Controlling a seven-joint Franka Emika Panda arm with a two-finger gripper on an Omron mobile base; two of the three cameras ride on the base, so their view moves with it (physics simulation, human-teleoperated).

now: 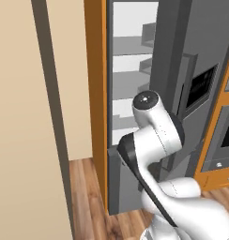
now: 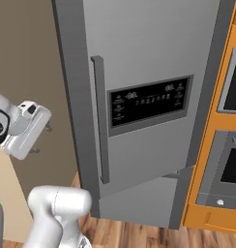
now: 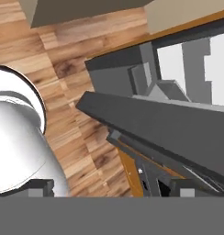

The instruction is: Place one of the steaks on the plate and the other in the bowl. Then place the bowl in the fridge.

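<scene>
The fridge (image 2: pixel 149 48) is a tall grey steel unit with a long vertical handle (image 2: pixel 100 121) and a black display panel (image 2: pixel 149 104). Its door (image 1: pixel 179 56) stands part open, and pale shelves (image 1: pixel 130 61) show in the gap to the left. My gripper (image 2: pixel 41 139) hangs open and empty, left of the door's edge and apart from it. In the hand view the gripper (image 3: pixel 111 188) looks down past the dark door edge (image 3: pixel 155 124) at the shelves (image 3: pixel 178 64), its fingertips wide apart. The steaks, the plate and the bowl are out of view.
An orange cabinet with built-in ovens (image 2: pixel 226 145) stands right of the fridge. An orange side panel (image 1: pixel 95 93) borders the fridge's left. A beige wall (image 1: pixel 22 117) closes the left side. Wooden floor (image 1: pixel 88 187) lies below.
</scene>
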